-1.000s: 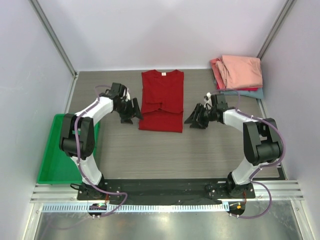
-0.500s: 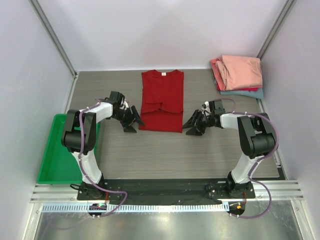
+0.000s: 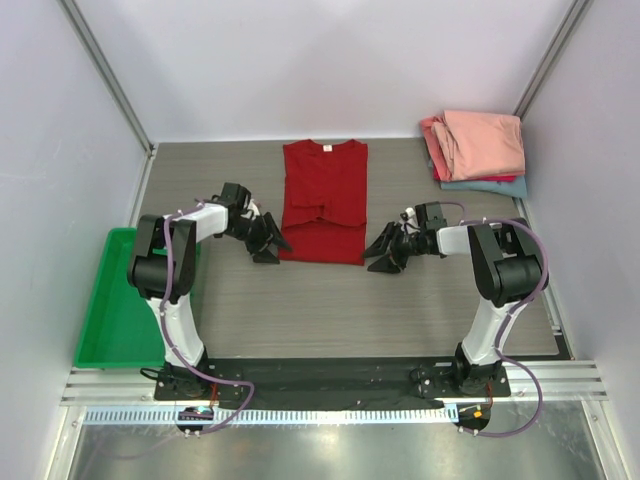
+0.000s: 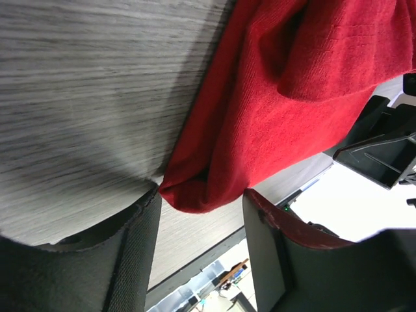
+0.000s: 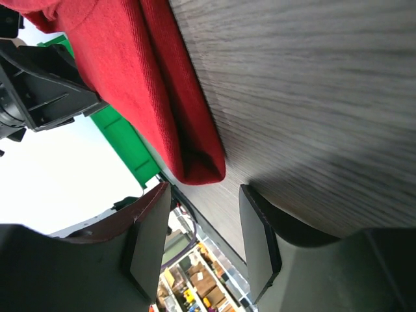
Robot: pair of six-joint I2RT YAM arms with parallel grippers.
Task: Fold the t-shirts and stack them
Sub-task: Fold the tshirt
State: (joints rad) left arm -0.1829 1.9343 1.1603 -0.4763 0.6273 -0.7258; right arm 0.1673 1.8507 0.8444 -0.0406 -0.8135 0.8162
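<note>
- Fingers (image 4: 133,253) of the left gripper (image 3: 266,243) are apart. Nothing is pinched between them.
- The near left corner of the red t-shirt (image 3: 322,200) sits right at the gap between those fingers. The corner is a thick fold of cloth (image 4: 260,117) and it lies on the table (image 3: 320,310).
- The right gripper (image 3: 381,255) has its fingers (image 5: 149,240) apart too. They are not squeezing anything.
- The near right corner of the red t-shirt (image 5: 143,84) sits just in front of that gap, flat on the table.
- Both grippers are down low, one on each side of the shirt's near edge.
- The red t-shirt lies in the middle of the table in a long, narrow shape. Its neck, with a small white label (image 3: 325,147), points to the far side. A bunched crease runs across its middle.
- A pile of folded t-shirts (image 3: 480,148) sits in the far right corner, well apart from the red one. A salmon-pink shirt is on top and a teal one is at the bottom.
- A green tray (image 3: 110,310) lies at the left, beside the left arm.
</note>
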